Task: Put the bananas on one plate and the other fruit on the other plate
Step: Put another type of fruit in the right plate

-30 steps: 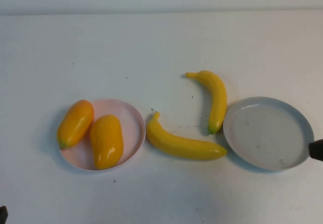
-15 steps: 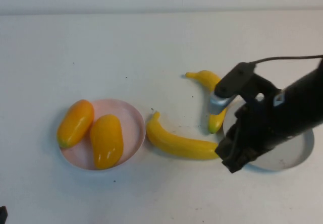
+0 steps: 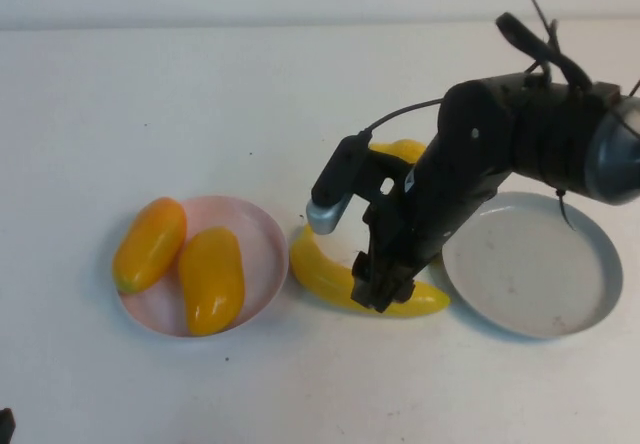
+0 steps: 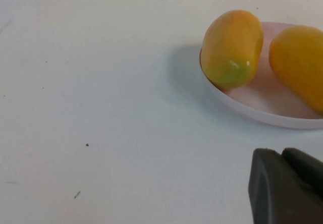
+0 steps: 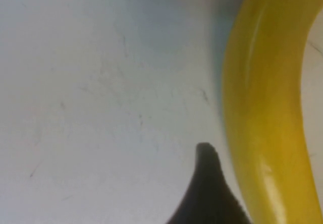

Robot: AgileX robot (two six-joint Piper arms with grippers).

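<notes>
Bananas come first: from the high camera, the near banana point(image 3: 335, 277) lies on the table between the pink plate point(image 3: 262, 236) and the grey plate point(image 3: 530, 264), with its long side running from 10 o'clock down to 4 o'clock. The right gripper point(image 3: 378, 289) hangs right over its middle, so the right arm is much closer to it than the left arm. The far banana point(image 3: 403, 149) peeks out behind that arm, at 12 o'clock from the near one. Both mangoes point(image 3: 180, 262) sit on the pink plate. The left wrist camera shows the left gripper point(image 4: 285, 186) parked near the pink plate, well away from the bananas, and I cannot tell how its fingers are. The right wrist camera shows one dark fingertip point(image 5: 208, 183) just beside the banana, not gripping it; I cannot tell how wide the fingers are.
</notes>
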